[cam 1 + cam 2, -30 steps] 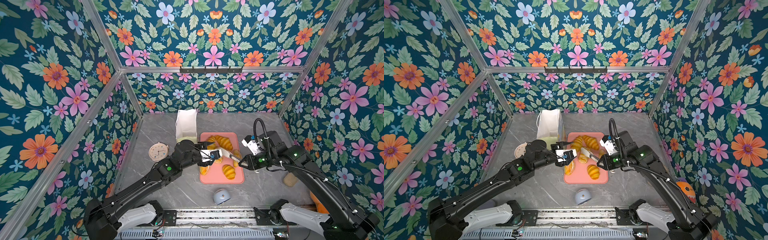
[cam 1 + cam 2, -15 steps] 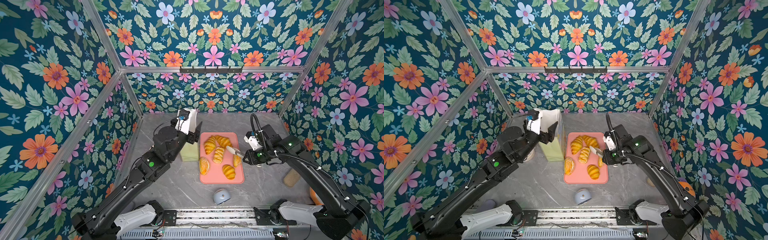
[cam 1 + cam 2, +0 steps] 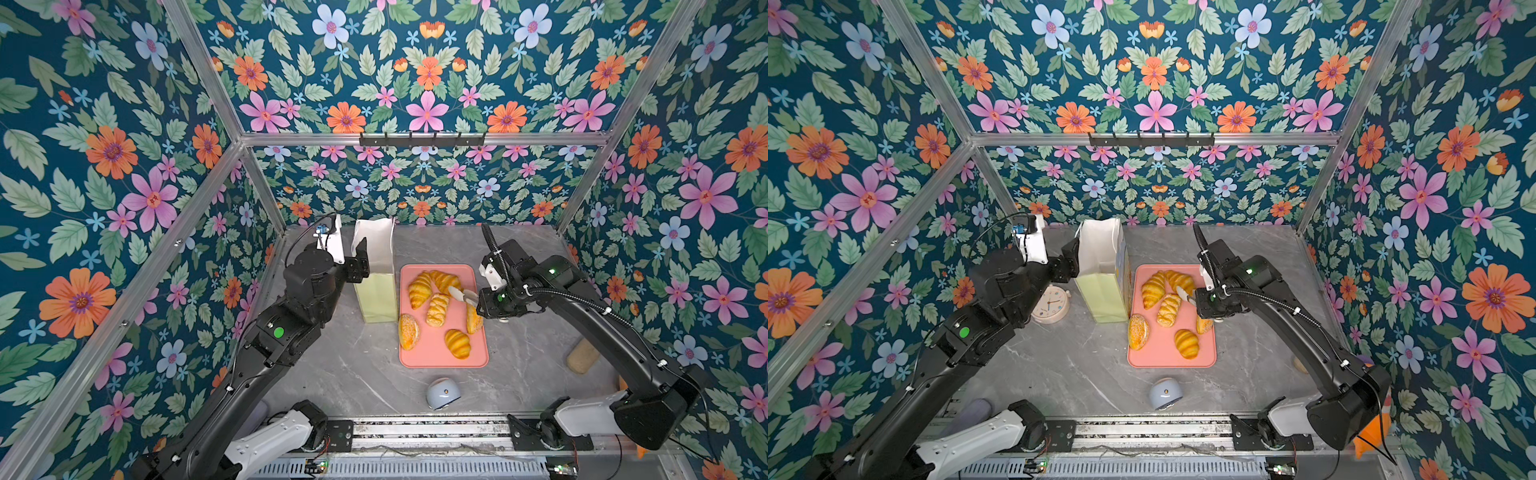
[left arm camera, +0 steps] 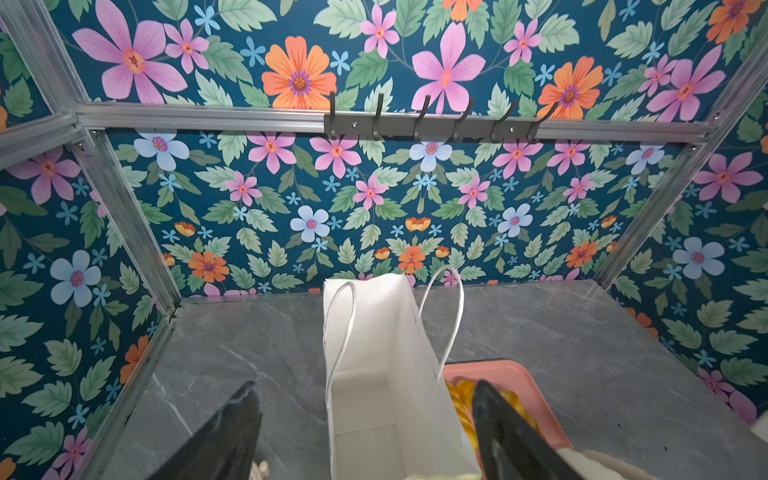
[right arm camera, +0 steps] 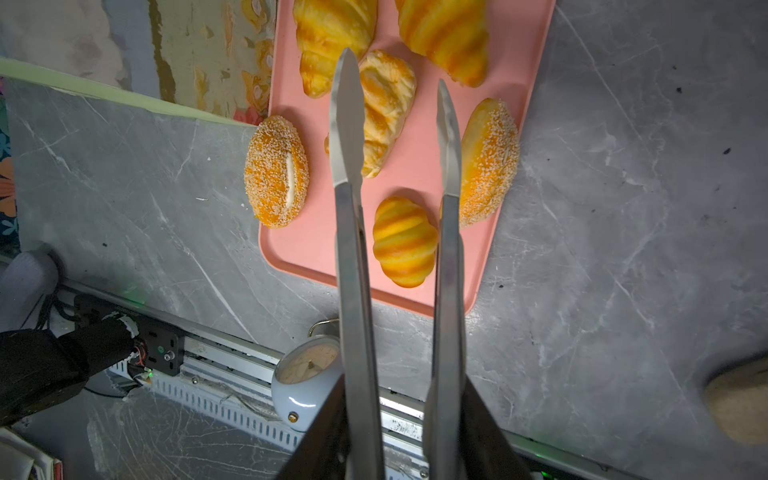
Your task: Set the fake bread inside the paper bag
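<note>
Now my right end effector (image 5: 403,432), clamped on tongs (image 5: 353,249) with tips apart, hangs over the flaky pastry (image 5: 386,104), lying lengthwise below them.

Teal floral wallpaper (image 3: 424,54) with pink, orange and pale blue blooms across every wall in both top views, aluminium frame rails (image 3: 291,139) at the corners, black hook rack (image 3: 422,140) upper centre, grey marble-look tabletop (image 3: 353,365) lower centre, even light

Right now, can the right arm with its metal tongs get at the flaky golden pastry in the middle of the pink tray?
Probably yes: the open metal tongs point at that flaky golden pastry, and nothing covers it.
</note>
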Robot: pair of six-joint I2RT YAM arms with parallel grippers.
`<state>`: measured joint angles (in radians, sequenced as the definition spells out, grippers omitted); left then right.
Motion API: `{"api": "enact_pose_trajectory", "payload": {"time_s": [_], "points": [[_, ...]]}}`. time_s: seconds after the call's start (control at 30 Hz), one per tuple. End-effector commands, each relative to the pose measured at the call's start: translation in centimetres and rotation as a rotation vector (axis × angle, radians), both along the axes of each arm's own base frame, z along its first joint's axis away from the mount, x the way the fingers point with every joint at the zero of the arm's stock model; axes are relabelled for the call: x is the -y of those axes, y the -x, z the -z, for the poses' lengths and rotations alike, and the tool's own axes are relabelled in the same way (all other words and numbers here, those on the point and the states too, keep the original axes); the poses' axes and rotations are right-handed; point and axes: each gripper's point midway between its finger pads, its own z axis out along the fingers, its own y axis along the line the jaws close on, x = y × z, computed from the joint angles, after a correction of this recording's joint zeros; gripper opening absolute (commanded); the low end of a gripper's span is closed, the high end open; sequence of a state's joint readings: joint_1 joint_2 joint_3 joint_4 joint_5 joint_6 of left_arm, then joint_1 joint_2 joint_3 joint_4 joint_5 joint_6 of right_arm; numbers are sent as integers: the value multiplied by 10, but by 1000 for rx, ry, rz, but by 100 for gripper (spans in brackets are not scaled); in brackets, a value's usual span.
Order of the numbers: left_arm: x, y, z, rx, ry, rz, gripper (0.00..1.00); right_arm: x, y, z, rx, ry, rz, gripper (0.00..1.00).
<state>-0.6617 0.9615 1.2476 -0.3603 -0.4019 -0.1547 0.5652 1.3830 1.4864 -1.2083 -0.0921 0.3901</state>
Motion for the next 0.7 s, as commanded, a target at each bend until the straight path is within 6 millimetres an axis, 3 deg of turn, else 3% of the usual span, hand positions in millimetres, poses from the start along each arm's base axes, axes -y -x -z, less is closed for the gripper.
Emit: {"api": "enact_pose_trajectory", "payload": {"time_s": [0.0, 0.67], "points": [[-5, -1, 4, -7, 14, -29, 80, 0, -5, 2, 1, 16, 37, 40], [-14, 5, 16, -4, -4, -46, 80, -31, -16, 24, -31, 28, 71, 46]]}}
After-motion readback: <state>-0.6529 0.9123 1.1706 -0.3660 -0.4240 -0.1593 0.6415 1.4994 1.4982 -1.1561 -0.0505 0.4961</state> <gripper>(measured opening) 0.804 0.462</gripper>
